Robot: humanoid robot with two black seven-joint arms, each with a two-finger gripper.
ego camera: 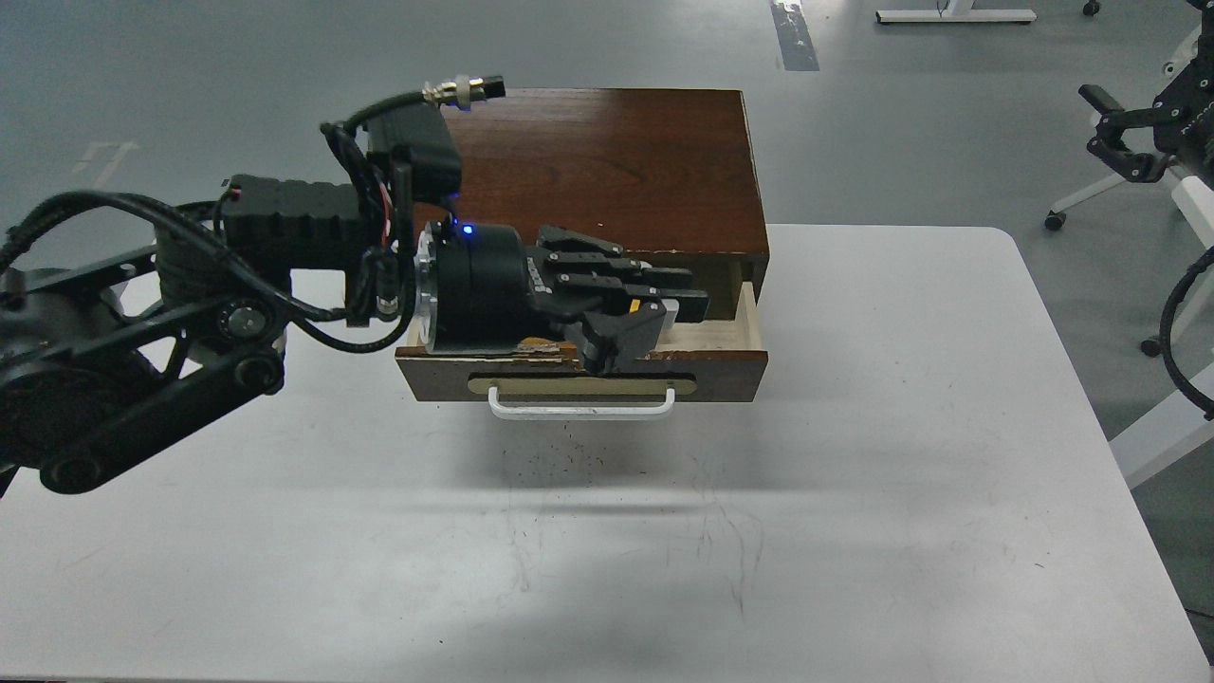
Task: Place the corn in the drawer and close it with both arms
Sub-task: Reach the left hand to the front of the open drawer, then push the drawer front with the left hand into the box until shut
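The dark brown drawer (pixel 726 374) is pulled open, with its white bar handle (pixel 580 412) facing me. My left gripper (pixel 679 311) hangs over the open drawer, its fingers apart. It hides nearly all of the corn; only a small yellow sliver (pixel 633 305) shows between the fingers. I cannot tell whether the fingers touch the corn. My right gripper (pixel 1094 121) is far off at the upper right, beyond the table, open and empty.
The drawer sits in a dark wooden cabinet (pixel 607 161) at the back middle of the white table (pixel 854 522). My left arm and its cables cross the table's left side. White chair or stand legs (pixel 1110 190) are on the floor at right.
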